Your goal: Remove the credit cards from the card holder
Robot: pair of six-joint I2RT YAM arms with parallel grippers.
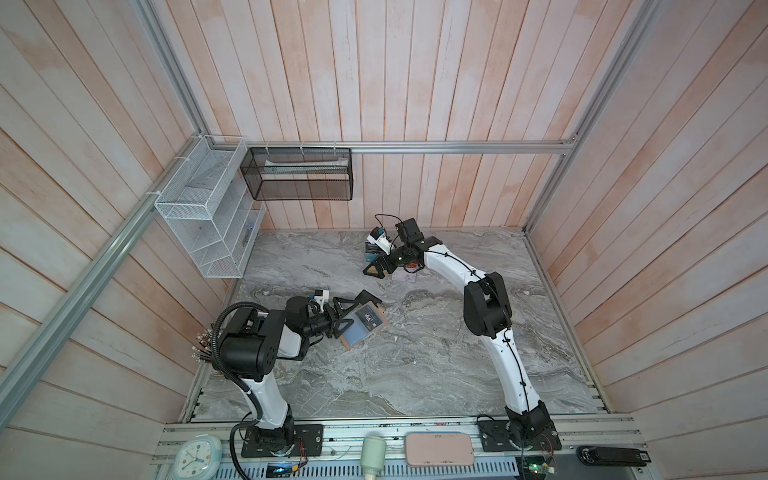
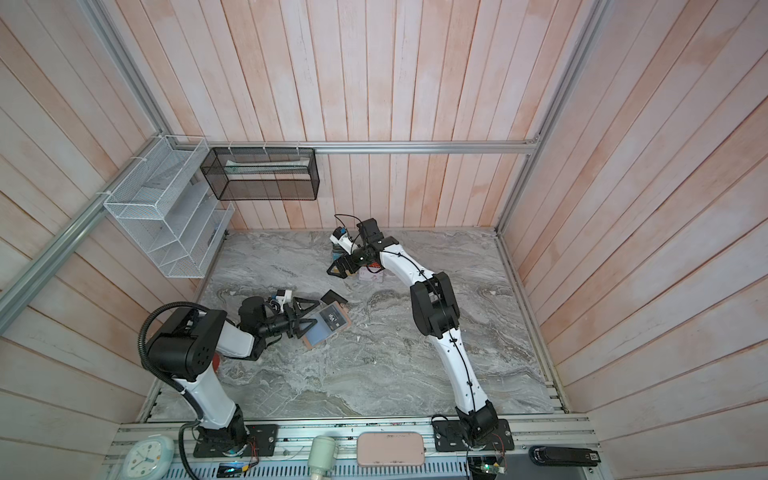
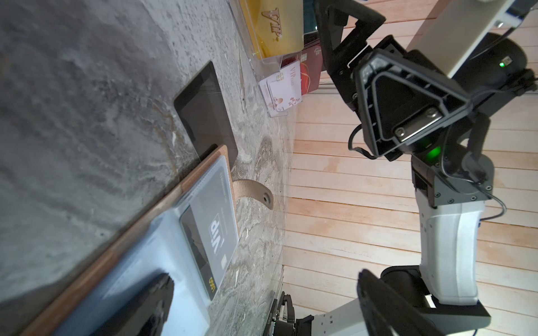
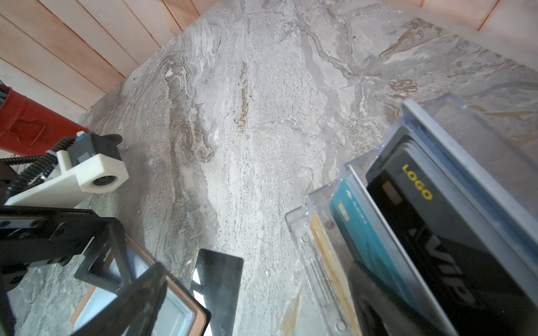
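On the marble table [image 1: 415,353] the card holder [image 1: 355,334] lies open, the left gripper [image 1: 353,311] spread wide just over it (right gripper [image 1: 371,266] equally wide, empty, near the acrylic rack [image 4: 302,229]). The Vip card [image 1: 369,319] sits in its pocket; a plain black card [image 1: 368,297] lies just beside.

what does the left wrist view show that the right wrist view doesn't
Left wrist only: the Vip card in the holder, its snap tab, a gold card in the rack. Right wrist only: the left wrist camera and a black LOGO card in the rack. Both: the holder, the rack, and a plain black card lying on the table by the holder.
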